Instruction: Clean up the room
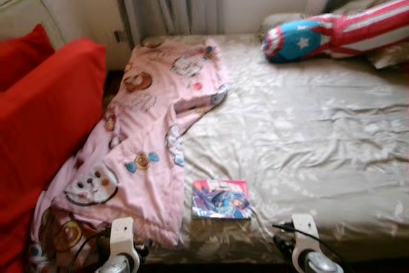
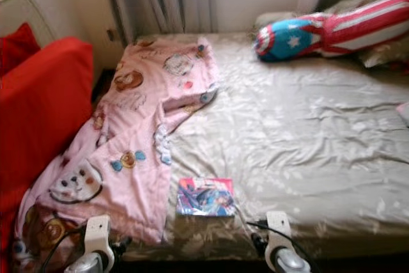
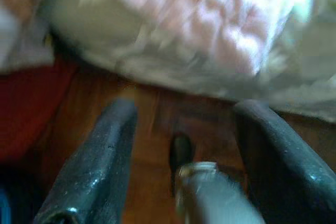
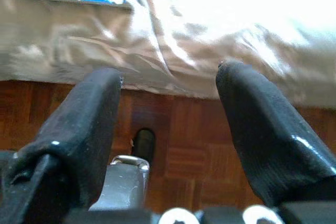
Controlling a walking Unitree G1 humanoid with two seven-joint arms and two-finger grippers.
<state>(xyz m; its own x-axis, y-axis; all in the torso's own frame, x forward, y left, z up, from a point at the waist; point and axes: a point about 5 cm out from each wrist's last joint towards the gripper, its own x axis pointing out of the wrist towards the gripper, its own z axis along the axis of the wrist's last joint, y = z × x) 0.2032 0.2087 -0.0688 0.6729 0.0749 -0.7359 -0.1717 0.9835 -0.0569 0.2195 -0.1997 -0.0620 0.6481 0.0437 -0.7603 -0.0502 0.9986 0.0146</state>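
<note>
A pink blanket [image 1: 147, 132] sprawls down the left side of the bed [image 1: 307, 132], its end hanging off beside a red sofa [image 1: 45, 113]. A book [image 1: 221, 199] lies near the bed's front edge. Both the left gripper [image 3: 181, 129] and right gripper [image 4: 170, 103] hang low over the wooden floor [image 4: 184, 150], jaws wide apart, holding nothing.
</note>
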